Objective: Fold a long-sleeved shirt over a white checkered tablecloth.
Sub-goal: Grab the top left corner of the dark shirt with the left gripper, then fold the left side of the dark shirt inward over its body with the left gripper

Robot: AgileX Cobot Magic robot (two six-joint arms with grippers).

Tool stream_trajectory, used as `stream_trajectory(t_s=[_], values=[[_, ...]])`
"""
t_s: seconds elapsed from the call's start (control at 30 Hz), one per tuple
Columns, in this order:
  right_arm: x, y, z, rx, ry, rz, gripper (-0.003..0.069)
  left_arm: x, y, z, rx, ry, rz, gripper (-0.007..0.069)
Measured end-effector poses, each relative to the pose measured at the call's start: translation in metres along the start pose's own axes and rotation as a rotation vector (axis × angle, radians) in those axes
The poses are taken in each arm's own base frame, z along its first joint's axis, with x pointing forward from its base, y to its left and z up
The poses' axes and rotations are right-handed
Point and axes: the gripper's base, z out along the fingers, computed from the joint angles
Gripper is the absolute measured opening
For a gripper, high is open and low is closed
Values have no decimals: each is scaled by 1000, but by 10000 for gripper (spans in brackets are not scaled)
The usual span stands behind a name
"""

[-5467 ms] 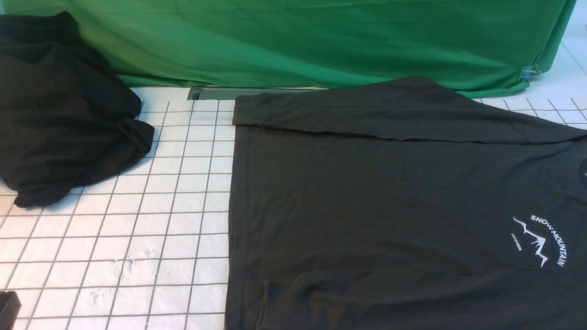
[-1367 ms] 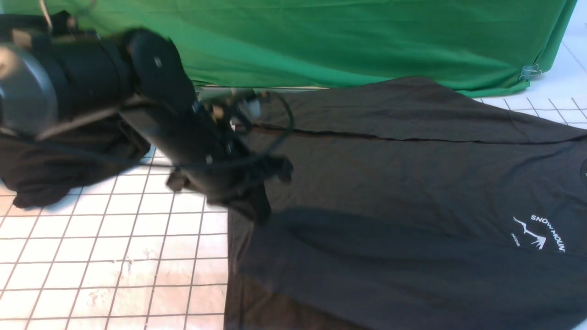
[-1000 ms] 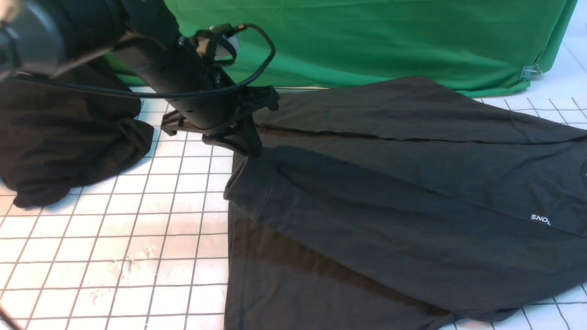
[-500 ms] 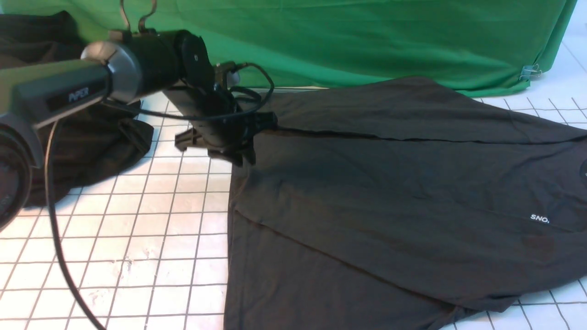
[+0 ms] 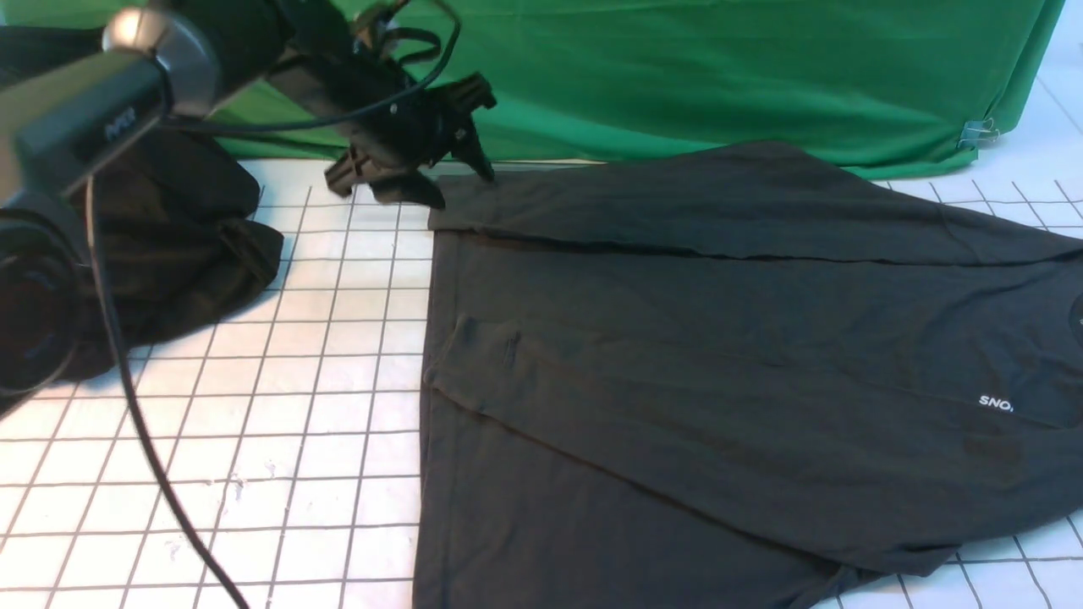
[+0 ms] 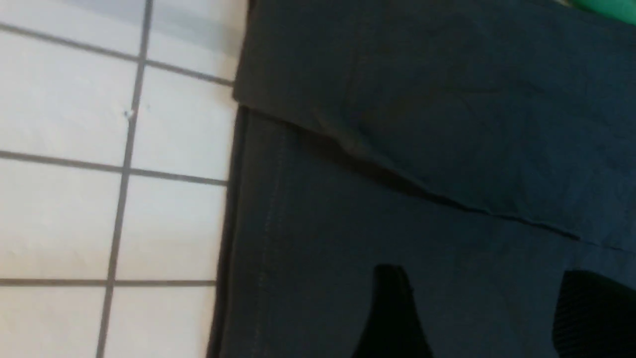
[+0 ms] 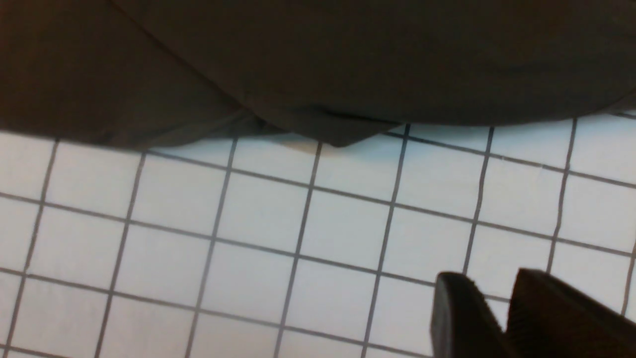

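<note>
Left claw [image 5: 461,188] has pulled up and back off the shirt's [image 5: 719,355] left edge since half a second ago, and its jaws have gone from pinched to spread, with nothing in them.

Front view: the dark grey shirt lies flat on the white checkered tablecloth [image 5: 321,406], filling the middle and right. Its near part is folded over itself, so only "SNO" of the white print [image 5: 996,403] peeks out. A sleeve [image 5: 677,211] lies folded across the far side. The claw hovers by the shirt's far left corner, in front of the green cloth [image 5: 677,76]. A crumpled black garment [image 5: 169,245] sits at far left on the tablecloth, apart from the shirt.

Left wrist view: both fingers [image 6: 392,308] stand wide apart above the shirt, with the folded sleeve edge and bare squares beside it.

Right wrist view: the right claw [image 7: 492,283] hangs over bare tablecloth just off the shirt's edge — fingers barely apart, holding nothing.
</note>
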Motion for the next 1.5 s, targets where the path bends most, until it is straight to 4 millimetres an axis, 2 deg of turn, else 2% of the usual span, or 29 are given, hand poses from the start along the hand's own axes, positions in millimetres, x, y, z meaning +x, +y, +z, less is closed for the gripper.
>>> stream_trajectory(t_s=[0.13,0.33,0.7,0.83,0.93,1.0,1.17,1.2,1.23,1.27,1.3,1.33,1.4,1.43,1.47,1.5], values=[[-1,0,0,1,-8,0,157,-1,16,31,41,45,-101,399],[-1,0,0,1,-12,0,166,-5,25,60,112,-18,-206,399],[-1,0,0,1,-12,0,182,-9,34,82,149,-84,-286,380],[-1,0,0,1,-12,0,188,-9,36,85,149,-94,-265,269],[-1,0,0,1,-12,0,195,-8,35,84,155,-78,-241,74],[-1,0,0,1,-12,0,197,-8,30,78,169,-66,-232,24],[-1,0,0,1,-14,0,199,-13,6,41,220,-72,-195,13],[-1,0,0,1,-15,0,202,-14,-6,19,245,-64,-183,13],[-1,0,0,1,-15,0,202,-15,-10,13,251,-67,-180,13],[-1,0,0,1,-15,0,204,-12,-21,-7,271,-37,-166,13],[-1,0,0,1,-15,0,206,-12,-22,-9,274,-39,-164,13],[-1,0,0,1,-15,0,209,-6,-35,-36,292,8,-125,13],[-1,0,0,1,-15,0,211,1,-50,-64,302,30,-65,13],[-1,0,0,1,-15,0,212,3,-51,-66,298,32,-56,13],[-1,0,0,1,-15,0,216,11,-61,-86,281,30,3,13],[-1,0,0,1,-15,0,216,13,-64,-91,280,29,13,13]])
